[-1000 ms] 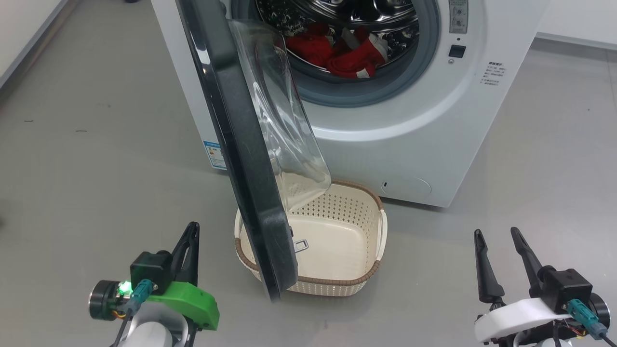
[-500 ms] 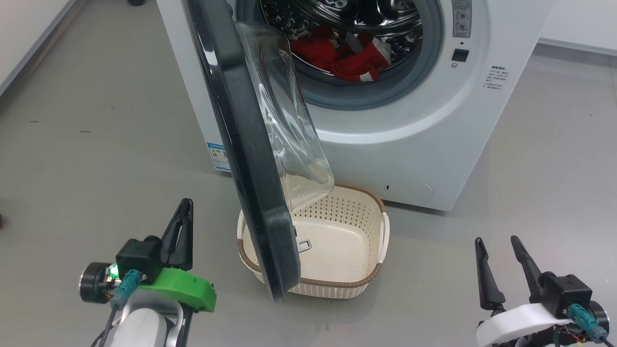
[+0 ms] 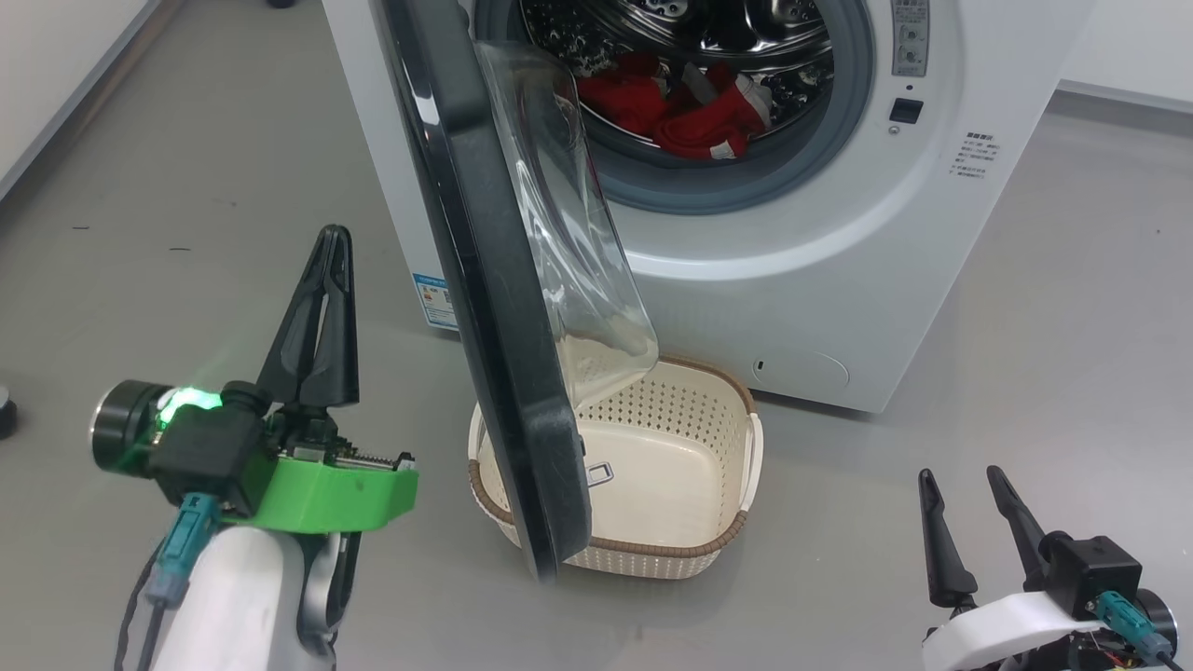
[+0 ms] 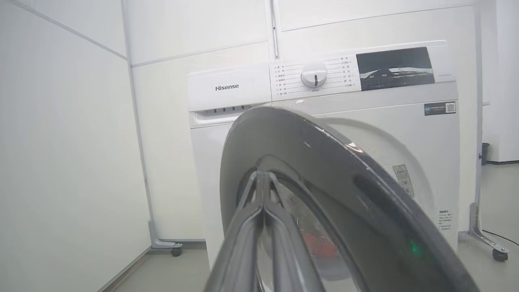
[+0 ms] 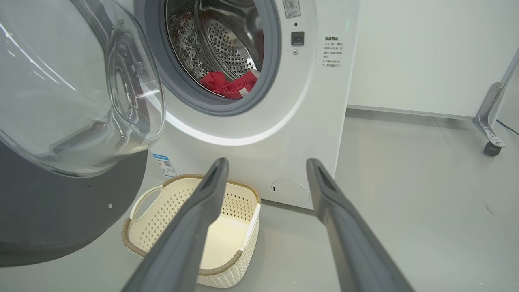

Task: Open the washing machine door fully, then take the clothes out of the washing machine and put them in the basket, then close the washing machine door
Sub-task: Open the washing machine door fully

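Blocking: washing machine door [image 3: 485,280], swung over basket [image 3: 671,546]
Left gripper [image 3: 334,235]: pressed together, beside door
Right gripper [image 3: 960,478]: spread, clothes [image 3: 694,121] well beyond

Left end effector [image 3: 334,235] closed, right one [image 3: 959,474] spread

A green mount [image 3: 326,494] carries long dark fingers [image 3: 317,326].

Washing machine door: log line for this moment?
door partly open; clothes in drum; basket empty; left gripper jaws shut; right gripper jaws open
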### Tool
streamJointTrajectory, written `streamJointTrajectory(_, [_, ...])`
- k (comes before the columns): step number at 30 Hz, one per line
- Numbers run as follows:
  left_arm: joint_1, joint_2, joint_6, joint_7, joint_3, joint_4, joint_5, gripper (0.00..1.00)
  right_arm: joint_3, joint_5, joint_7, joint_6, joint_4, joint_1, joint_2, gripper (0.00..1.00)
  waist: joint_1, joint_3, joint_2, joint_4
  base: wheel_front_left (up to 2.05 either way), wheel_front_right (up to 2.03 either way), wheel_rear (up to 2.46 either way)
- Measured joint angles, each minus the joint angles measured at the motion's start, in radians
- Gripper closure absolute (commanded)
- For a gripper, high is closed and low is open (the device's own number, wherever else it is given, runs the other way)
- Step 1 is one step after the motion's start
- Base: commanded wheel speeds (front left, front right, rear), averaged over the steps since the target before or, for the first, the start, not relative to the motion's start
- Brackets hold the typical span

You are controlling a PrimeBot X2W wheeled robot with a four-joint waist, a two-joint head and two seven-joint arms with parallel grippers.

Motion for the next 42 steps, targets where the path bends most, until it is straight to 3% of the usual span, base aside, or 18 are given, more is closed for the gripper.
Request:
streamJointTrajectory(13, [-0.007, 0.002, -0.062, -0.001, -0.115, -0.327, -0.011, 1.00, -0.016, -0.015, 0.000, 0.014, -0.002, -0.021, 0.006, 0.00, 0.0000, 0.002, 0.0000, 0.003, 0.00, 0.00, 0.00])
streamJointTrajectory(18, [-0.006, 0.004, -0.099, -0.001, -0.212, -0.402, -0.061, 1.00, -0.021, -0.015, 0.000, 0.019, -0.002, -0.022, 0.009, 0.00, 0.0000, 0.002, 0.0000, -0.002, 0.00, 0.00, 0.00])
streamJointTrajectory(22, [0.018, 0.006, -0.119, 0.002, -0.309, -0.395, -0.086, 1.00, -0.022, -0.019, 0.000, 0.026, -0.001, -0.025, 0.010, 0.00, 0.0000, 0.005, 0.0000, -0.006, 0.00, 0.00, 0.00])
streamJointTrajectory(30, [0.104, 0.042, -0.131, 0.119, -0.455, -0.295, -0.147, 1.00, -0.022, -0.027, 0.000, 0.030, 0.000, -0.039, 0.016, 0.00, 0.0000, 0.015, 0.0000, -0.014, 0.00, 0.00, 0.00])
streamJointTrajectory(34, [0.136, 0.078, -0.131, 0.197, -0.488, -0.211, -0.176, 1.00, -0.023, -0.034, 0.000, 0.036, 0.006, -0.042, 0.016, 0.00, 0.0000, 0.020, 0.0000, -0.018, 0.00, 0.00, 0.00])
streamJointTrajectory(42, [0.139, 0.097, -0.131, 0.250, -0.461, -0.121, -0.180, 1.00, -0.024, -0.044, 0.000, 0.044, 0.008, -0.049, 0.017, 0.00, 0.0000, 0.024, 0.0000, -0.026, 0.00, 0.00, 0.00])
